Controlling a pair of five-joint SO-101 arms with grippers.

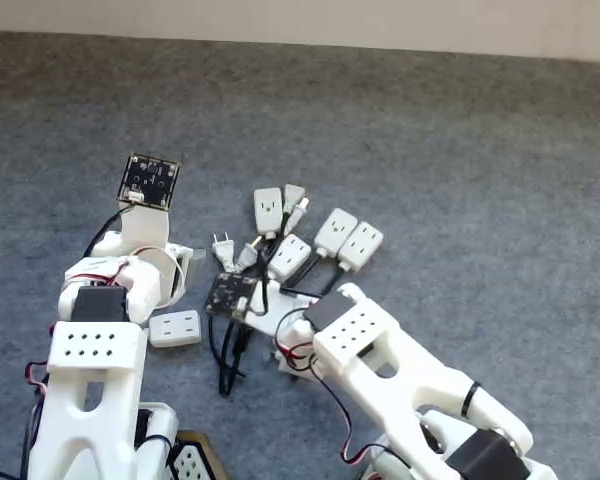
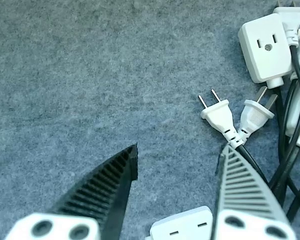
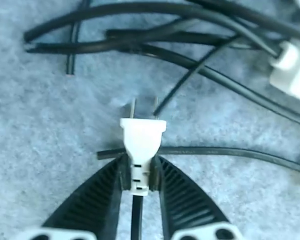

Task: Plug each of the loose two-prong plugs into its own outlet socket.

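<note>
High view: socket cluster (image 1: 335, 235) lies just beyond both arms, with a lone socket (image 1: 175, 328) beside the left arm.
Left wrist view: left gripper (image 2: 180, 167) spread and empty; loose plug (image 2: 217, 114) just ahead, prongs pointing away.
Right wrist view: right gripper (image 3: 140, 175) clamped on held plug (image 3: 140, 137), prongs straight ahead in line with the fingers. Likely the right arm inserts first.

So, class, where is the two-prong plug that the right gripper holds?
In the right wrist view, the plug is clamped in the right gripper, prongs pointing toward the tangled black cords.
</note>
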